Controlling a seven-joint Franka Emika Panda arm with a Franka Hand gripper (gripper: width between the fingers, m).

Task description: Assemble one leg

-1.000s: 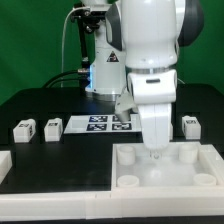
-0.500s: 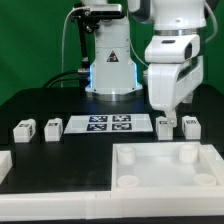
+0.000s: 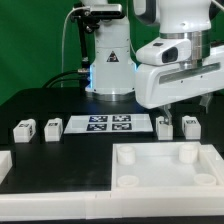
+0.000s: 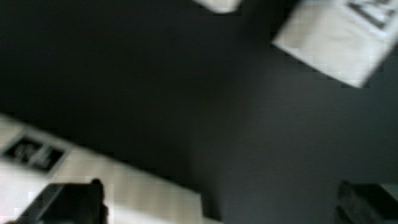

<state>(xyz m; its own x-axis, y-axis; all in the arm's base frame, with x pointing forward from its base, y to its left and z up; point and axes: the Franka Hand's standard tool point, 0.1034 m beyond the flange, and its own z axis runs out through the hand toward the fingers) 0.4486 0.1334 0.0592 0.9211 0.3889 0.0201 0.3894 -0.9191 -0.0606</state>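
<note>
Four small white legs with tags stand on the black table: two at the exterior view's left [image 3: 22, 128] [image 3: 52, 127] and two at its right [image 3: 164, 126] [image 3: 190, 124]. My gripper [image 3: 160, 108] hangs just above the nearer right leg, not touching it, pointing almost straight down. In the wrist view the gripper [image 4: 222, 205] is open and empty, its two dark fingertips [image 4: 71, 205] far apart over dark table. That view is blurred.
The large white tray-like piece with round sockets [image 3: 150, 175] lies at the front right. The marker board [image 3: 110, 124] lies in the middle, and a tagged white surface [image 4: 54, 150] shows in the wrist view. Another white part [image 3: 4, 162] sits at the left edge.
The arm has risen off the tray-like piece, swung to the exterior view's right and back, and the wrist has turned. The gripper holds nothing throughout.
</note>
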